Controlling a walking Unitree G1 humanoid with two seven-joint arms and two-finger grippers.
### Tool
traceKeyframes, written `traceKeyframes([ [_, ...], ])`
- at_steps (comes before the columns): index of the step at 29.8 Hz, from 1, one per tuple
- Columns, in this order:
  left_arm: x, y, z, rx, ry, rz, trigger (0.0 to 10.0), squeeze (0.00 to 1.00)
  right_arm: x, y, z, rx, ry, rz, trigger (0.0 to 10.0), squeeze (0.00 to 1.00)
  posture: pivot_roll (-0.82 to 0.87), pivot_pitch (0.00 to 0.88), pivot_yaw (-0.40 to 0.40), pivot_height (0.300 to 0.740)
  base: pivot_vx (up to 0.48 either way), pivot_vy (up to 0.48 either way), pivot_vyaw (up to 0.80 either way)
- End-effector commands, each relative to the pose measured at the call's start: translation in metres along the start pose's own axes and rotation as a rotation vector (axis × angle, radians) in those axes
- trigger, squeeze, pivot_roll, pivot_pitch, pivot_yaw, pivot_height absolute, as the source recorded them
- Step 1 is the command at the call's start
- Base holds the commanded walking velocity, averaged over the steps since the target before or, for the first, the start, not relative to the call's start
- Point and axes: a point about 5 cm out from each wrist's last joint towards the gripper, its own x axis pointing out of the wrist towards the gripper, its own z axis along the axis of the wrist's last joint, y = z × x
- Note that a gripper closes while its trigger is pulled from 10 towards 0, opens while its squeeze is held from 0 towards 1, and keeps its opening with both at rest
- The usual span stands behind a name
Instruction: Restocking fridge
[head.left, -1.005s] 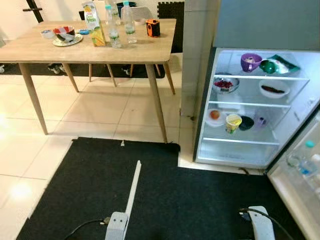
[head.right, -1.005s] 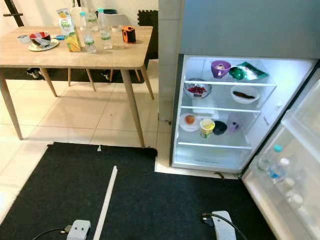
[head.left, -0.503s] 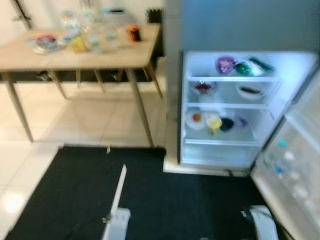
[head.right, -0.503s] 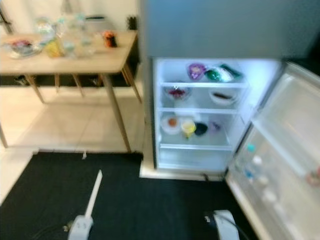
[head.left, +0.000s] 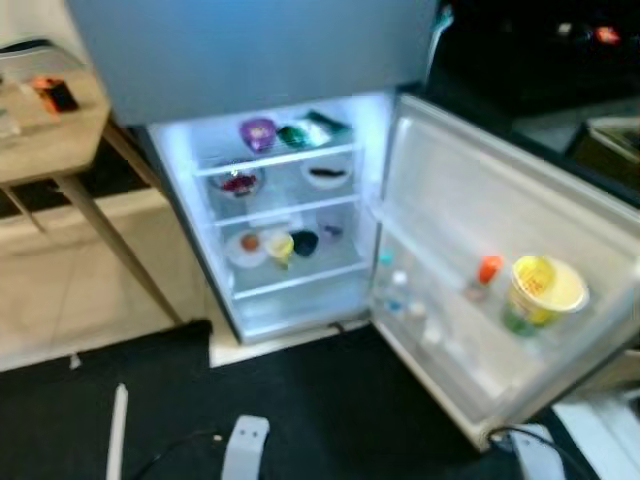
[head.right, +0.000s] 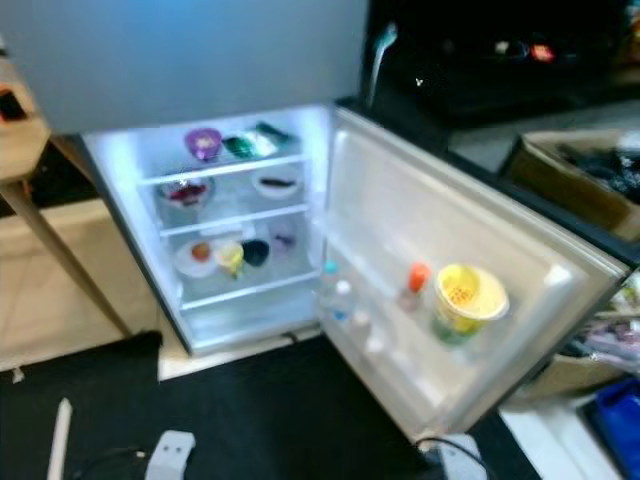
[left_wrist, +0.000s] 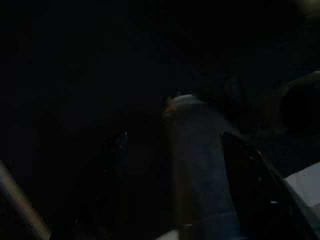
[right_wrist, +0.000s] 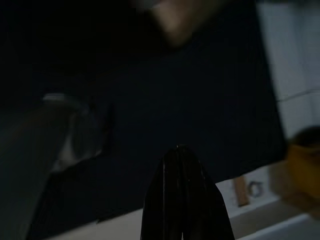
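Open fridge (head.left: 300, 130) ahead, both arms hanging idle.
Shelves at 11 o'clock hold bowls for easy reach — door rack at 2 o'clock keeps bottles upright; right gripper (right_wrist: 181, 197) pressed together, left's unclear.

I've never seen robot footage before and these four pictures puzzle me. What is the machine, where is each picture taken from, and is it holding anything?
It is a walking humanoid robot restocking a fridge. The two bright pictures come from a stereo camera on its head, looking down at the open fridge, whose shelves carry a purple bowl, other dishes and a yellow cup. The swung-open door holds small bottles and a yellow tub. A wooden table stands to the left, a black mat underfoot. The two dark pictures come from cameras on its wrists, its arms hanging low. The right hand appears shut and empty; the left wrist view is too dark to judge.
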Motion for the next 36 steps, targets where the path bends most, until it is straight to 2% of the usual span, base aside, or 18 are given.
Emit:
traceKeyframes([
  [1,-0.002,0.005,-0.007,0.004,0.025,0.013,10.0,0.00,0.001,0.009,-0.001,0.002,-0.001,0.022,10.0,0.00,-0.09,0.021,0.021,0.740,0.000,-0.472,0.00],
  [6,-0.002,0.004,-0.007,0.002,0.027,0.010,10.0,0.00,0.001,0.008,-0.002,0.004,-0.004,0.022,10.0,0.00,-0.10,0.021,0.021,0.740,0.000,-0.390,0.00],
  [16,-0.002,0.003,-0.008,-0.018,0.026,0.010,10.0,0.00,0.001,0.008,-0.002,0.010,-0.010,0.016,10.0,0.00,-0.10,0.030,0.024,0.740,0.000,0.000,0.00],
  [22,-0.001,0.001,-0.008,-0.021,0.025,0.008,10.0,0.00,0.000,-0.001,0.007,0.058,-0.050,-0.032,10.0,0.00,-0.10,0.029,0.025,0.740,0.000,0.000,0.00],
  [25,-0.001,-0.001,-0.006,-0.024,0.020,0.003,10.0,0.00,-0.007,-0.048,0.030,0.260,-0.163,-0.241,10.0,0.00,-0.10,0.030,0.028,0.740,0.000,0.000,0.00],
  [26,-0.001,-0.001,-0.006,-0.024,0.019,0.001,10.0,0.00,-0.012,-0.067,0.037,0.332,-0.205,-0.315,7.8,0.00,-0.10,0.030,0.028,0.740,0.000,0.000,0.00],
  [27,0.000,-0.001,-0.006,-0.023,0.018,0.000,10.0,0.00,-0.016,-0.078,0.041,0.373,-0.231,-0.357,7.8,0.00,-0.10,0.030,0.028,0.740,0.000,0.000,0.00],
  [28,0.000,-0.001,-0.006,-0.023,0.018,0.000,10.0,0.00,-0.016,-0.078,0.041,0.373,-0.231,-0.357,7.8,0.00,-0.10,0.030,0.028,0.740,0.000,0.000,0.00],
  [29,-0.001,-0.001,-0.005,-0.022,0.018,-0.001,10.0,0.00,-0.019,-0.087,0.045,0.415,-0.259,-0.390,0.4,0.00,-0.10,0.030,0.028,0.740,0.000,0.000,0.00],
  [30,-0.001,-0.001,-0.005,-0.021,0.017,-0.002,10.0,0.00,-0.024,-0.099,0.052,0.492,-0.314,-0.416,0.0,0.00,-0.11,0.030,0.032,0.740,0.000,0.000,0.00],
  [32,-0.001,-0.001,-0.005,-0.020,0.017,-0.003,10.0,0.00,-0.025,-0.102,0.054,0.510,-0.327,-0.420,0.0,0.00,-0.11,0.030,0.032,0.740,0.000,0.000,0.00],
  [35,-0.001,0.000,-0.004,-0.017,0.017,-0.004,10.0,0.00,-0.033,-0.114,0.086,0.695,-0.533,-0.330,0.0,0.00,-0.11,0.034,0.034,0.740,0.000,0.000,0.00],
  [36,-0.001,0.000,-0.004,-0.017,0.017,-0.004,10.0,0.00,-0.033,-0.114,0.086,0.695,-0.533,-0.330,0.0,0.00,-0.11,0.034,0.034,0.740,0.000,0.000,0.00],
])
